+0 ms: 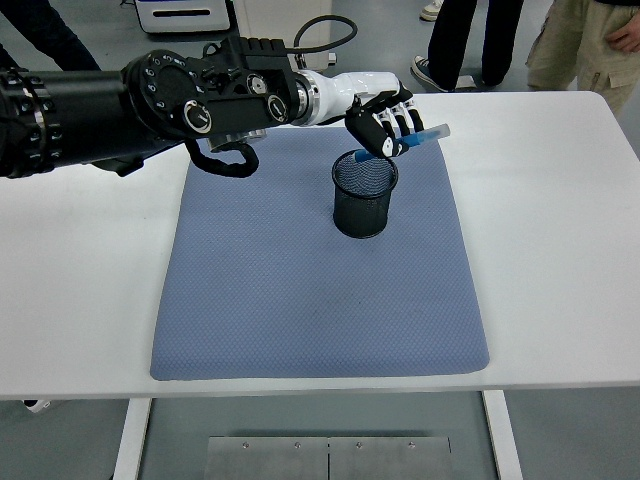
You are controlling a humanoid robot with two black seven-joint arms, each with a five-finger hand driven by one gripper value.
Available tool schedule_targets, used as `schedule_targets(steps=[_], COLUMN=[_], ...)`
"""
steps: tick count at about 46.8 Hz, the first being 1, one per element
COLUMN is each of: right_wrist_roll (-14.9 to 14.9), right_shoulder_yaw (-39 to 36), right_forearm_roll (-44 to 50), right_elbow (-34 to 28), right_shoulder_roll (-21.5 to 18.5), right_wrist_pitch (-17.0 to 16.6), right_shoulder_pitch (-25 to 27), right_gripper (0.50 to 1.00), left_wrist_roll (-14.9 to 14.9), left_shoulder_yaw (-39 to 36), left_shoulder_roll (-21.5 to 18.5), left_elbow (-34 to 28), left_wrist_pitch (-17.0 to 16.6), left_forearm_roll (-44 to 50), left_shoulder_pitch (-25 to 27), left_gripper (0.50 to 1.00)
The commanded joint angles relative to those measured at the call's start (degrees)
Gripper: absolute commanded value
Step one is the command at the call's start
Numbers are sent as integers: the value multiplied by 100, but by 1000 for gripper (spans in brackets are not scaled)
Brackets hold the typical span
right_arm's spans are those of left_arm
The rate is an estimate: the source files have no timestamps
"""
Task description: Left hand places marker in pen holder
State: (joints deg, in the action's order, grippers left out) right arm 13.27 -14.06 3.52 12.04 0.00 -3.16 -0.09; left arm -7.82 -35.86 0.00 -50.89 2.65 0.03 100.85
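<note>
My left hand [388, 125] reaches in from the left and is shut on a blue marker [400, 145]. The marker is tilted, its pale end pointing up to the right and its blue end dipping toward the rim of the pen holder [364, 195]. The pen holder is a black mesh cup standing upright on the blue-grey mat [300, 290], at its far middle. My hand hovers just above the holder's far rim. My right hand is out of view.
The mat lies in the middle of the white table [560, 220]. Two persons' legs [480, 40] show beyond the table's far edge at the top right.
</note>
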Motion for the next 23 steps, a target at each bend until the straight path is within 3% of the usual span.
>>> schedule_targets(steps=[1,6,14,18,23], right_wrist_roll=[0,0,0,0,0], right_shoulder_yaw=[0,0,0,0,0], right_forearm_roll=[0,0,0,0,0], right_elbow=[0,0,0,0,0], right_shoulder_roll=[0,0,0,0,0], right_wrist_pitch=[0,0,0,0,0], right_shoulder_pitch=[0,0,0,0,0], right_gripper=[1000,1000,1000,1000,1000], left_wrist_roll=[-1,-132,-168,-168,-168], left_shoulder_yaw=[9,9,9,0,0], left_shoulder_roll=[0,0,0,0,0], left_elbow=[1,9,9,18,18], left_wrist_pitch=[17,43,-10,-19,-19], left_forearm_roll=[112,129,138,138,138], left_shoulder_pitch=[-39,-74,-100,-100,-100], left_gripper=[552,593,903,997,1000])
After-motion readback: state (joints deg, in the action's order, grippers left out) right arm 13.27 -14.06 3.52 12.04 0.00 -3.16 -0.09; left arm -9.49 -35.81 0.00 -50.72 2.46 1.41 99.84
